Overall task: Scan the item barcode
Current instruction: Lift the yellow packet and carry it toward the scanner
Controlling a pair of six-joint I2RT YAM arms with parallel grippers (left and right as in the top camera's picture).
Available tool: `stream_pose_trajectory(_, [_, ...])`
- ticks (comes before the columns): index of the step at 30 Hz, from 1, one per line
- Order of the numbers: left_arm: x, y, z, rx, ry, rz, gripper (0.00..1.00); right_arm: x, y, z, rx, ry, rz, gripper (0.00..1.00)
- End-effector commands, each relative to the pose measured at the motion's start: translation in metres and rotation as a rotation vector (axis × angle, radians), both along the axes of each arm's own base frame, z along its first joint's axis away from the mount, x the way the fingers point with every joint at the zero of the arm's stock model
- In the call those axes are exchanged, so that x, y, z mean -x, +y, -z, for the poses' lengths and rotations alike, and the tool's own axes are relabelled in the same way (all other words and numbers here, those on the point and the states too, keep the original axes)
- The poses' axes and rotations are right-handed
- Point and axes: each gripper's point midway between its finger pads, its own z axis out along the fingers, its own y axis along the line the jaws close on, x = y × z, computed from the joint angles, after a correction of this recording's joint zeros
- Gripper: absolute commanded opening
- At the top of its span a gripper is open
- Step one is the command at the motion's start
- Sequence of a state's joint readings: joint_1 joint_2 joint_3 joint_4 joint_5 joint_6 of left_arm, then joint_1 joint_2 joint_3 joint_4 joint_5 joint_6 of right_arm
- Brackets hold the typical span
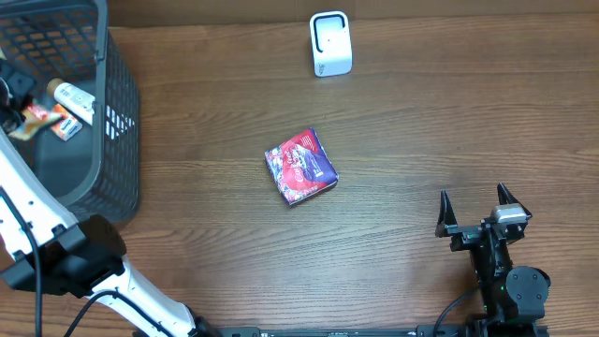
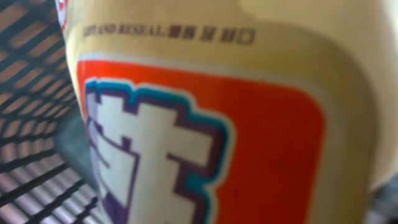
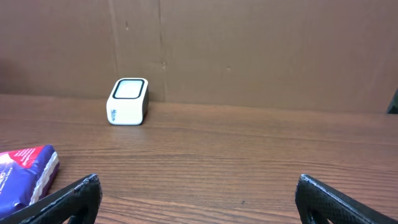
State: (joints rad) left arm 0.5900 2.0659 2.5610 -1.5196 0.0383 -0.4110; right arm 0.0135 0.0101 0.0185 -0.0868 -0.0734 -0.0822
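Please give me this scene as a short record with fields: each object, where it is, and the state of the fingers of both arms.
scanner: white, upright, far middle of the table
purple packet: lying flat mid-table, apart from the scanner
basket: grey mesh, far left, small items inside
left fingers: shut, raised over the basket
cream and orange packet: fills the left wrist view; the grip itself is not visible
right fingers: open, empty, near right
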Motion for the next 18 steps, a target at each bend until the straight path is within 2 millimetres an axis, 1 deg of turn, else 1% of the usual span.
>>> stream_pose_trajectory(1, [-0.027, -0.067, -0.060, 0.035, -0.215, 0.252, 0.04, 0.000, -0.001, 0.002, -0.004, -0.003, 0.006, 1.00])
stream_pose_trajectory(3, [-0.033, -0.096, -0.076, 0.035, -0.259, 0.323, 0.04, 0.000, -0.001, 0.002, -0.004, -0.003, 0.006, 1.00])
stream_pose_trajectory(4, [-0.038, -0.122, -0.085, 0.036, -0.288, 0.401, 0.04, 0.000, -0.001, 0.002, -0.004, -0.003, 0.006, 1.00])
stream_pose_trajectory(5, [-0.041, -0.135, -0.088, 0.034, -0.296, 0.436, 0.04, 0.000, -0.001, 0.002, -0.004, -0.003, 0.006, 1.00])
stream_pose_trajectory(6, [-0.046, -0.157, -0.092, 0.030, -0.304, 0.494, 0.04, 0.000, -0.001, 0.002, -0.004, -0.003, 0.006, 1.00])
stream_pose_trajectory(8, [-0.052, -0.201, -0.091, 0.037, -0.296, 0.606, 0.04, 0.000, -0.001, 0.002, -0.004, -0.003, 0.006, 1.00])
stream_pose_trajectory(9, [-0.054, -0.217, -0.088, 0.042, -0.287, 0.647, 0.04, 0.000, -0.001, 0.002, -0.004, -0.003, 0.006, 1.00])
stream_pose_trajectory(11, [-0.055, -0.270, -0.075, 0.067, -0.239, 0.768, 0.04, 0.000, -0.001, 0.002, -0.004, -0.003, 0.006, 1.00])
stream_pose_trajectory(13, [-0.053, -0.312, -0.055, 0.081, -0.168, 0.853, 0.04, 0.000, -0.001, 0.002, -0.004, -0.003, 0.006, 1.00])
stream_pose_trajectory(14, [-0.052, -0.321, -0.050, 0.081, -0.148, 0.871, 0.04, 0.000, -0.001, 0.002, -0.004, -0.003, 0.006, 1.00])
stream_pose_trajectory(15, [-0.047, -0.348, -0.033, 0.085, -0.089, 0.925, 0.04, 0.000, -0.001, 0.002, -0.004, -0.003, 0.006, 1.00])
stream_pose_trajectory(18, [-0.037, -0.390, 0.000, 0.087, 0.015, 1.013, 0.04, 0.000, -0.001, 0.002, -0.004, -0.003, 0.006, 1.00])
